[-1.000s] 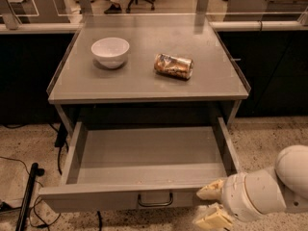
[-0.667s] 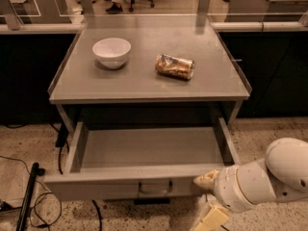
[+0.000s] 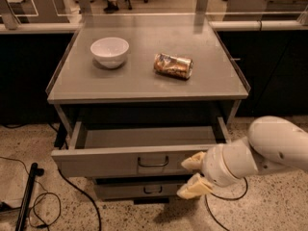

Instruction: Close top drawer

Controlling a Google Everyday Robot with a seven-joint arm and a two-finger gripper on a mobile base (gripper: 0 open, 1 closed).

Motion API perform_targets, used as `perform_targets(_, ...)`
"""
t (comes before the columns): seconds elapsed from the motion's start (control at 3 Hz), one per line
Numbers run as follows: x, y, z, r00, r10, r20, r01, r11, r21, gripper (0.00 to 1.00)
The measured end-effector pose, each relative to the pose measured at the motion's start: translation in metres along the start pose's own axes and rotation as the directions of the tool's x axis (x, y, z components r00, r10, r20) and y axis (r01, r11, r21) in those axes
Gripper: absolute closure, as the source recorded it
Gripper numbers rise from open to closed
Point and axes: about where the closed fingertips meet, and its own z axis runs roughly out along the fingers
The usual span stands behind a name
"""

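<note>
The top drawer [image 3: 106,161] is a wide grey metal drawer under the table top, partly pulled out, with a dark wire handle [image 3: 153,162] at the centre of its front panel. My gripper [image 3: 193,174] is at the right part of that front panel, right of the handle. Its pale fingers [image 3: 192,161] are spread apart, one against the panel face and one lower. Nothing is held. Below it is a narrower grey drawer [image 3: 139,189] with a smaller handle.
A white bowl [image 3: 109,51] and a crushed can [image 3: 173,65] lie on the grey table top [image 3: 144,83]. Dark cables [image 3: 72,196] and a black pole [image 3: 26,196] lie on the speckled floor at left. Glass partitions and chairs stand behind.
The top drawer has slid inward, showing much less of its inside. My gripper has moved with the front panel, towards the table.
</note>
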Motion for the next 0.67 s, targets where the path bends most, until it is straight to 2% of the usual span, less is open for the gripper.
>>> perform_targets(0.33,-0.025,-0.051,0.005,0.999,-0.043,0.023,0.043,0.999,0.01,0.64)
perform_targets(0.67,-0.038,-0.1,-0.003,0.998,-0.059,0.019,0.058,0.9967,0.056,0.94)
